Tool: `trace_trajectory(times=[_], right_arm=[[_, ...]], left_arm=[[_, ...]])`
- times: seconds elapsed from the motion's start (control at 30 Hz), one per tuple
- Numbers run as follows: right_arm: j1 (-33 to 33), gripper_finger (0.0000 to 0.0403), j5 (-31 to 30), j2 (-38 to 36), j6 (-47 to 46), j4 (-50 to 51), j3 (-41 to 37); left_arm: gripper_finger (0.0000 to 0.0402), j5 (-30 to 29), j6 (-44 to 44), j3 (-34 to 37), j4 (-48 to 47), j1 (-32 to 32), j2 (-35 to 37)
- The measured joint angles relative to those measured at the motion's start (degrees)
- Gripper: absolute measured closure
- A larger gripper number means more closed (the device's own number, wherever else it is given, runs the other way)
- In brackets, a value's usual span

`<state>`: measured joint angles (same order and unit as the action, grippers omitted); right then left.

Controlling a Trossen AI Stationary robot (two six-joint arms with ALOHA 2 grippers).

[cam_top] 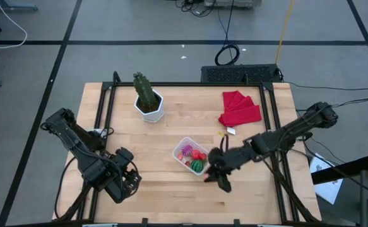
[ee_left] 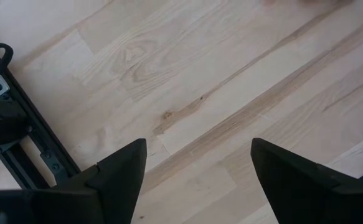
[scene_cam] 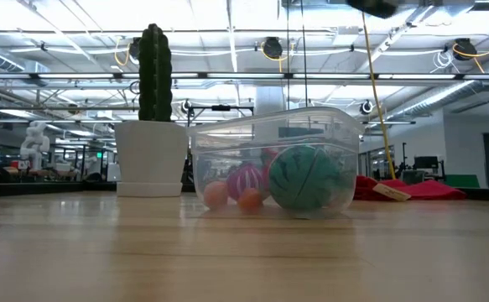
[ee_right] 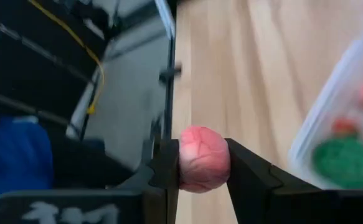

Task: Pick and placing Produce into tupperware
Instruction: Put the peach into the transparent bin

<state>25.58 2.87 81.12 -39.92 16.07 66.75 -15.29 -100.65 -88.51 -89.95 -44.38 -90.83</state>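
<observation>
The clear tupperware (cam_top: 191, 156) stands mid-table; inside lie a green striped melon (scene_cam: 304, 178), a purple ridged piece (scene_cam: 244, 180) and small red and orange pieces. In the right wrist view the tupperware (ee_right: 340, 118) sits to the right of my fingers. My right gripper (cam_top: 220, 176) hovers just right of the container, shut on a pink berry (ee_right: 203, 158). My left gripper (cam_top: 128, 183) waits open over bare wood near the table's left near corner. My right gripper pinches the pink berry (ee_right: 203, 158) by its two opposite sides between the two fingers (ee_right: 246, 168), at their free ends. The berry is lifted clear of the table, beside the tupperware.
A tall green cactus in a white pot (cam_top: 148, 101) stands at the far left. A red cloth (cam_top: 239, 108) lies at the far right. Black rails (cam_top: 105, 107) frame the table. Bare wood lies along the near edge.
</observation>
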Motion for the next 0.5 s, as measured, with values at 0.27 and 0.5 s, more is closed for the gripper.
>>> trace_trajectory(times=[0.27,0.5], right_arm=[[-8.39,0.0307,4.86,3.08,10.84,7.83,7.75],[-14.05,0.0307,6.35,11.32,21.04,26.24,25.86]], left_arm=[[0.0110,0.15,-0.39,0.00,0.00,0.00,0.00],[0.0110,0.22,-0.49,0.00,0.02,0.00,0.02]])
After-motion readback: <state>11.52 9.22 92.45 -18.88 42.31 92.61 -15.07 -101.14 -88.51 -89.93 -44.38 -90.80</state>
